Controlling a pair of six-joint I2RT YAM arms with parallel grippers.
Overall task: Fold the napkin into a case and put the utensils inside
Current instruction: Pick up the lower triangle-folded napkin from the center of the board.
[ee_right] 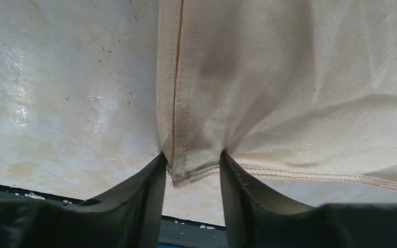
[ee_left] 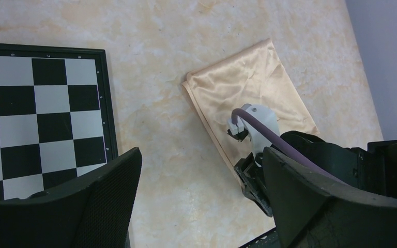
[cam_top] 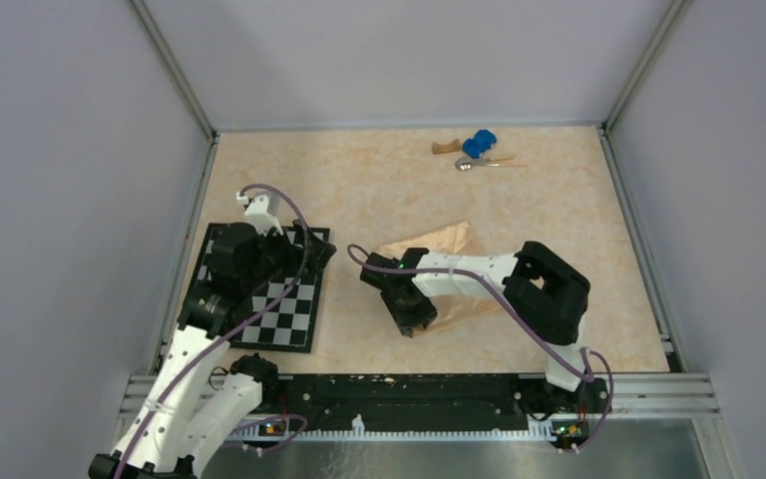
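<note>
Right fingers (ee_right: 160,170) close on the near corner of the napkin (ee_right: 289,77), which lies mid-desk, folded partway and not yet a narrow case. Left fingers (ee_left: 108,196) gape empty over the checkered mat (cam_top: 279,299). Far back, the spoon (cam_top: 466,164) waits beside a toy car (cam_top: 479,144) on the mottled beige desk (cam_top: 379,190), enclosed by grey walls (cam_top: 399,60).

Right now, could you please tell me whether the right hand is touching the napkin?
Touching. The right wrist view shows the right hand closing on the napkin corner, cloth nearly flat between both fingers.
</note>
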